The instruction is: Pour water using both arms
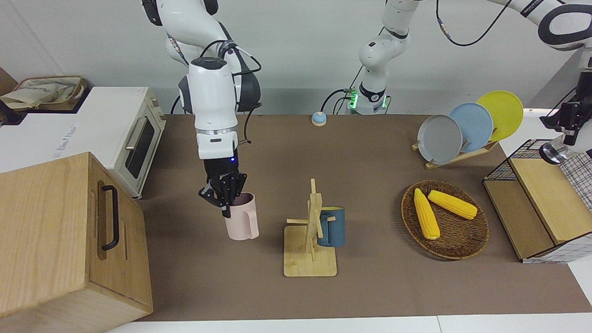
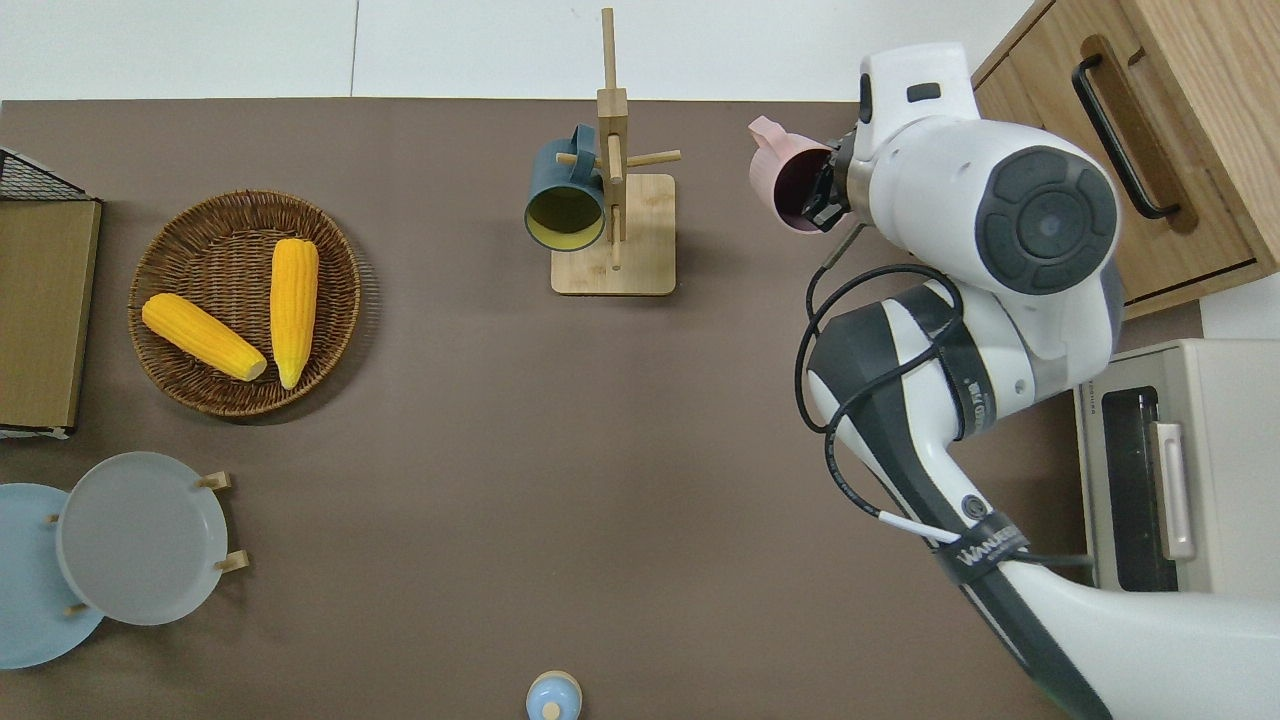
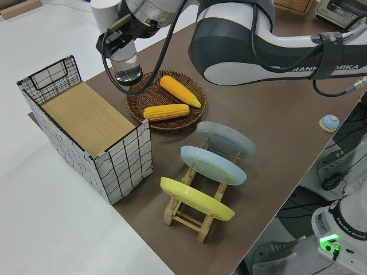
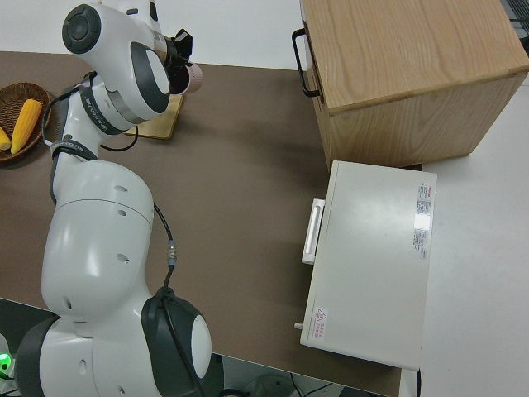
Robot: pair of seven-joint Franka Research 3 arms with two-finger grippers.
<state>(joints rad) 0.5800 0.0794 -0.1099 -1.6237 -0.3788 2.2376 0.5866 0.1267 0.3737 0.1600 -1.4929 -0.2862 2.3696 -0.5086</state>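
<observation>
Right claw, clamped on the pink mug's rim, holds it upright over the worktop between rack and wooden cabinet. Left claw grips a white container with a clear end beside the wire basket. I keep both vessels level while moving the mug away from the rack.

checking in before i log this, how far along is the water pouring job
Done: the pink mug is off the mug rack, gripped at its rim by the right end effector. In hand: the left end effector holds a white container with a clear end near the wire basket. Left: bringing them together and pouring.
</observation>
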